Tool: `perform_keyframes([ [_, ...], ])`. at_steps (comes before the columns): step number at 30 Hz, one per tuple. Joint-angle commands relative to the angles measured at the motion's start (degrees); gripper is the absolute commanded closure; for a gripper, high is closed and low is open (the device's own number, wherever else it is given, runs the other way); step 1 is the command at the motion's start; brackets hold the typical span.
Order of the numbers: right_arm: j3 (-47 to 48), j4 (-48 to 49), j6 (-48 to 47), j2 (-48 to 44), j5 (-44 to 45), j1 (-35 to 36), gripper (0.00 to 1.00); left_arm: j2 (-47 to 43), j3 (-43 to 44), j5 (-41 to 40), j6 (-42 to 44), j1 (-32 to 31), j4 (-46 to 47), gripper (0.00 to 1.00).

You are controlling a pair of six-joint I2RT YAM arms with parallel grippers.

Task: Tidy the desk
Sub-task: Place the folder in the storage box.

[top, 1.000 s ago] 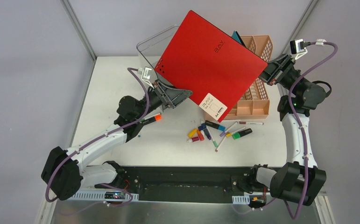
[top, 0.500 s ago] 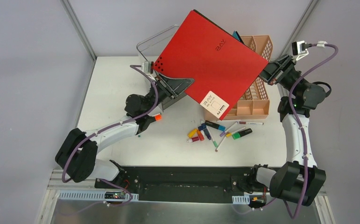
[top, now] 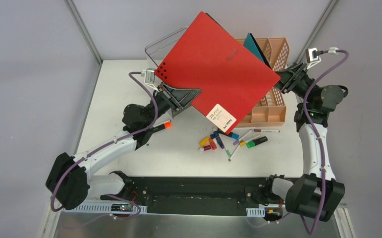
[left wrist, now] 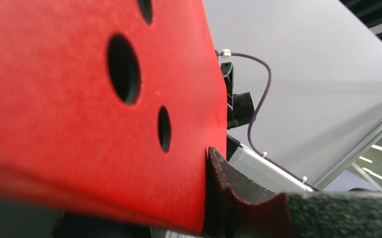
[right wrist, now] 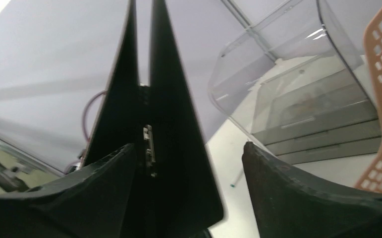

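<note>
Desk (top: 114, 84), one red folder (top: 218, 74), one rack (top: 274, 113)

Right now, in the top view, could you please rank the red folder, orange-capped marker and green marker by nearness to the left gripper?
1. The red folder, held by the left gripper.
2. The orange-capped marker, beside that arm.
3. The green marker, far right.

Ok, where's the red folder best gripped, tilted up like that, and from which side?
At its thin edge by the punched holes, from the left: the red folder is wide, flat and tilted up, so only an edge fits the jaws. The left gripper clamps there; the right gripper straddles the opposite edge, open.
</note>
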Motion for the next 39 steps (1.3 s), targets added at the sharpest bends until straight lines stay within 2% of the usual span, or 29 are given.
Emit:
perform_keyframes([
  [1, -0.04, -7.48, -16.72, -3.9, -4.43, -0.72, 0.11, -6.47, -1.78, -4.41, 8.9, -0.12, -5.83, 1.0],
  [4, 0.77, -21.18, -28.71, -4.8, -6.41, -2.57, 0.02, -10.09, -1.58, -7.65, 12.95, -0.08, -12.54, 1.0],
  [6, 1.26, -26.85, -28.71, -5.08, -6.41, -4.67, 0.02, -12.46, -0.4, -9.6, 16.56, -0.08, -18.85, 1.0],
  [9, 1.42, -28.43, -28.71, -5.64, -6.41, -7.59, 0.02, -15.29, 1.53, -12.96, 21.57, -0.1, -27.97, 1.0],
  [11, 1.76, -29.95, -38.43, -6.0, -10.82, -9.52, 0.01, -16.56, 2.57, -14.6, 24.49, -0.08, -31.5, 1.0],
  [12, 2.07, -31.73, -40.3, -6.1, -11.29, -10.36, 0.01, -16.89, 3.15, -15.02, 25.45, -0.08, -32.63, 1.0],
  [16, 3.32, -41.38, -48.74, -6.27, -8.76, -12.38, 0.01, -16.05, 8.39, -14.86, 29.63, -0.64, -40.26, 1.0],
  [19, 3.99, -47.06, -53.61, -6.54, -7.05, -12.59, 0.01, -13.72, 12.46, -16.52, 34.47, -3.38, -43.53, 1.0],
  [21, 3.65, -47.14, -53.72, -6.85, -6.83, -12.68, 0.01, -11.7, 15.32, -19.67, 38.53, -6.65, -45.34, 1.0],
  [25, 3.32, -47.11, -54.06, -7.63, -6.55, -12.74, 0.01, -7.03, 21.24, -27.9, 48.33, -14.23, -47.07, 1.0],
  [29, 3.15, -47.19, -54.22, -7.88, -6.02, -12.79, 0.01, -1.75, 25.95, -39.77, 58.61, -20.69, -44.96, 1.0],
  [31, 3.1, -47.19, -54.22, -7.88, -5.75, -12.85, 0.01, 1.45, 27.89, -44.32, 61.8, -21.97, -42.73, 1.0],
  [39, 2.88, -48.08, -55.41, -8.35, -4.5, -12.91, 0.01, 9.81, 34.96, -53.79, 67.51, -23.54, -37.82, 1.0],
])
